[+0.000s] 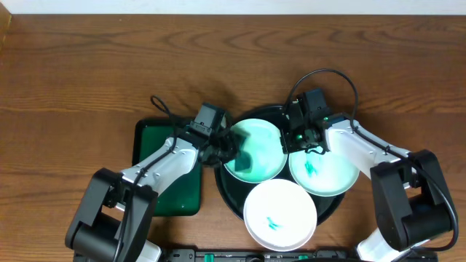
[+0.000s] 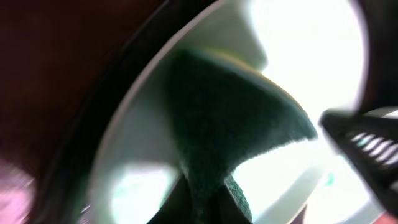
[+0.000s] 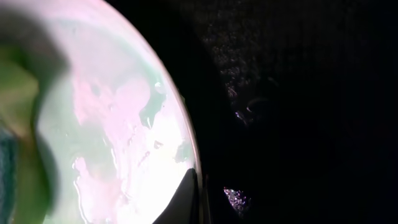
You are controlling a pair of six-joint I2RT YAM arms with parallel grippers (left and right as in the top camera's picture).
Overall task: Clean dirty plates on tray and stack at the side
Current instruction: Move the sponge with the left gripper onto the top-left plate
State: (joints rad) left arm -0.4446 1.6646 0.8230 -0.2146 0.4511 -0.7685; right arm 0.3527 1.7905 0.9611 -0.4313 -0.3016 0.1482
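Observation:
The black round tray holds three small plates. The back-left plate is pale mint. My left gripper is shut on a dark green scrub pad that lies pressed on this plate. My right gripper is shut on the same plate's right rim, with the black tray beside it. The right plate and the front plate each carry a small teal-green mark in the centre.
A smaller dark green rectangular tray lies left of the black tray, partly under my left arm. The wooden table extends around both. The front plate overhangs the black tray's front rim.

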